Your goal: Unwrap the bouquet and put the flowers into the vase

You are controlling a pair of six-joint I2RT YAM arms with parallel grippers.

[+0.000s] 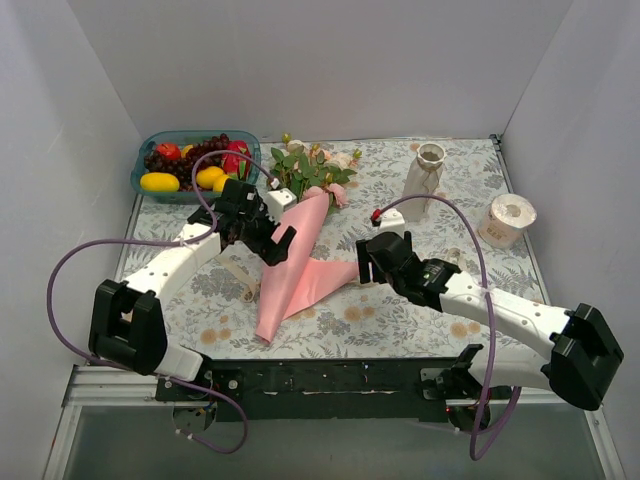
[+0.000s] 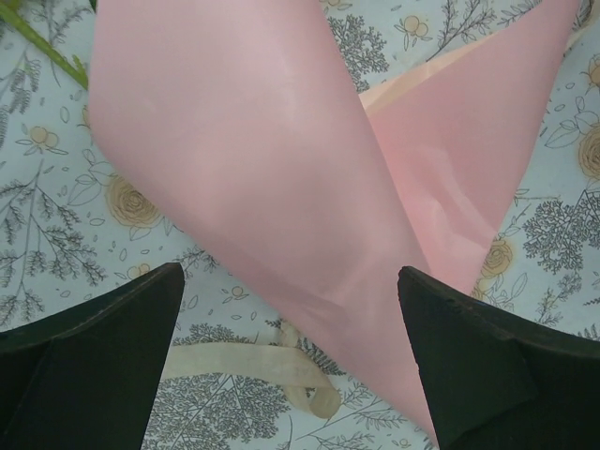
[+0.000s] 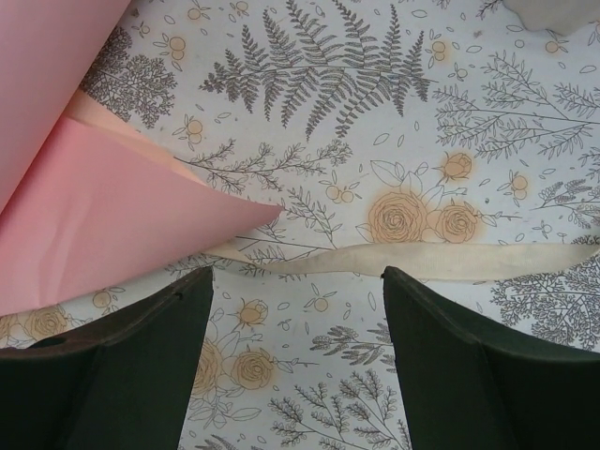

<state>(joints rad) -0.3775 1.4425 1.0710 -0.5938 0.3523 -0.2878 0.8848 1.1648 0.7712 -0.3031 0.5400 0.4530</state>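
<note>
The bouquet lies slanted across the middle of the table, its pink paper wrapping [image 1: 300, 265] loosened into a cone. The flowers [image 1: 312, 165] stick out of the cone's far end, with green leaves around pink and cream blooms. My left gripper [image 1: 277, 245] is open and hovers over the cone's left side; in its wrist view the pink paper [image 2: 281, 169] fills the space between and beyond the jaws. A cream ribbon [image 2: 253, 361] lies loose on the cloth below it. My right gripper [image 1: 364, 262] is open by the paper's right corner [image 3: 94, 206], above a flat ribbon strip [image 3: 422, 258]. The vase [image 1: 425, 180] stands upright at the back right.
A teal tray [image 1: 150, 150] of fruit sits at the back left. A white tape roll [image 1: 507, 220] stands near the right edge, right of the vase. White walls close in the floral tablecloth [image 1: 400, 320] on three sides. A green stem [image 2: 37, 42] shows beside the cone.
</note>
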